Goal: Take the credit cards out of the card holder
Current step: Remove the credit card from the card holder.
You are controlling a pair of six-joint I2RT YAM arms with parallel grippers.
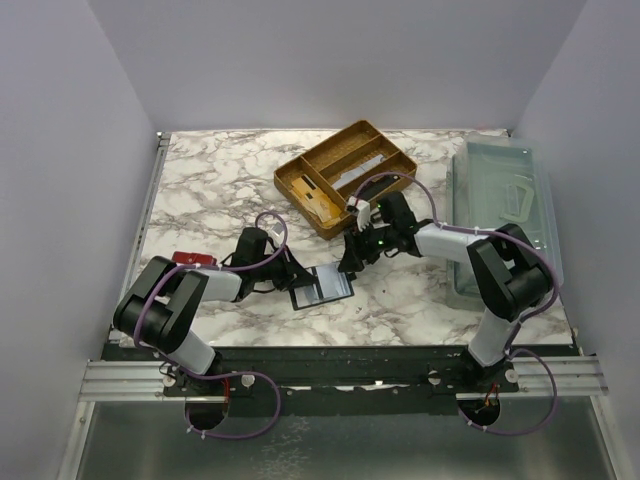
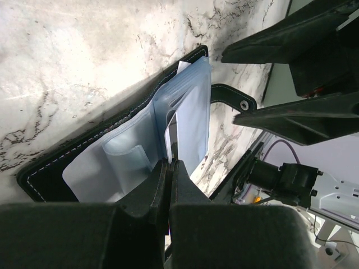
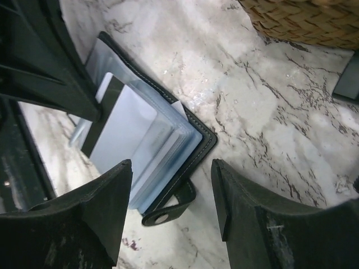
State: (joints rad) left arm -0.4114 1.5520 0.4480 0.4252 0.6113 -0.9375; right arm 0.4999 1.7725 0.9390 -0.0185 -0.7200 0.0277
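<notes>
The black card holder [image 1: 322,287] lies open on the marble top, its clear blue sleeves [image 2: 190,106] fanned up and its snap strap [image 3: 168,210] sticking out. A pale grey-blue credit card [image 3: 126,129] with a dark stripe shows on top of the sleeves. My left gripper [image 2: 170,163] is shut, its tips pinching the edge of the credit card. My right gripper [image 3: 171,190] hangs open just above the holder's strap side, its fingers [image 2: 269,45] apart and touching nothing.
A wicker tray [image 1: 345,175] with compartments stands behind the holder. A clear plastic box [image 1: 500,200] sits along the right edge. A small red thing [image 1: 195,259] lies by the left arm. The two grippers are close together over the holder.
</notes>
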